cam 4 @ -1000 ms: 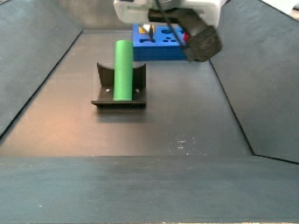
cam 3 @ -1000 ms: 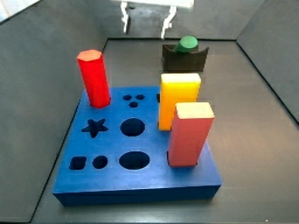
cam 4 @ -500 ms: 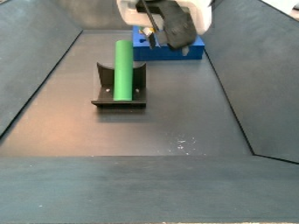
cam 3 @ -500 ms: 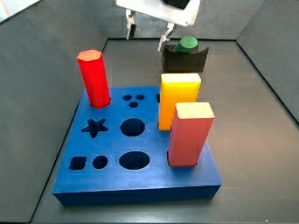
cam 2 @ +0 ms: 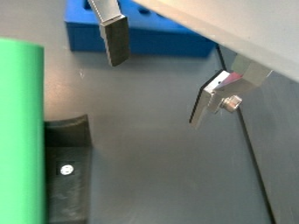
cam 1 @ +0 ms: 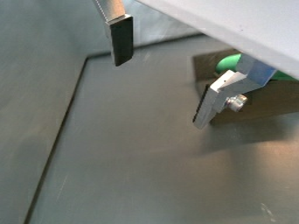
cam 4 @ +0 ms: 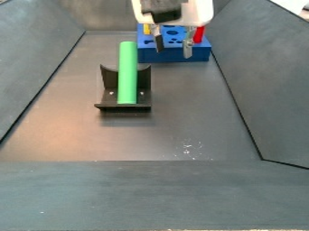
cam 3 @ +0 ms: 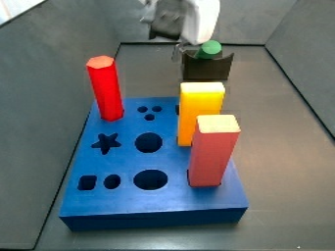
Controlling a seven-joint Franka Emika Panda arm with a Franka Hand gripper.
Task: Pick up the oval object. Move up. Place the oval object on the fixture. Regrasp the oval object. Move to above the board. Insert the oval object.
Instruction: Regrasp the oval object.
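End effector (cam 4: pixel 172 41) open, empty | 1 oval object (cam 4: pixel 126 69) on 1 fixture (cam 4: pixel 123 97)

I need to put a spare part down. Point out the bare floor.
Free: the wide floor in front of the fixture holding the oval object. Crowded: near the board, under the open, empty tool.

The gripper (cam 4: pixel 171 41) hangs above the floor with nothing between its fingers (cam 2: pixel 115 41), between the board (cam 4: pixel 175 45) behind it and the fixture (cam 4: pixel 123 97) in front; the oval object (cam 4: pixel 126 69) lies on that fixture, beside the gripper
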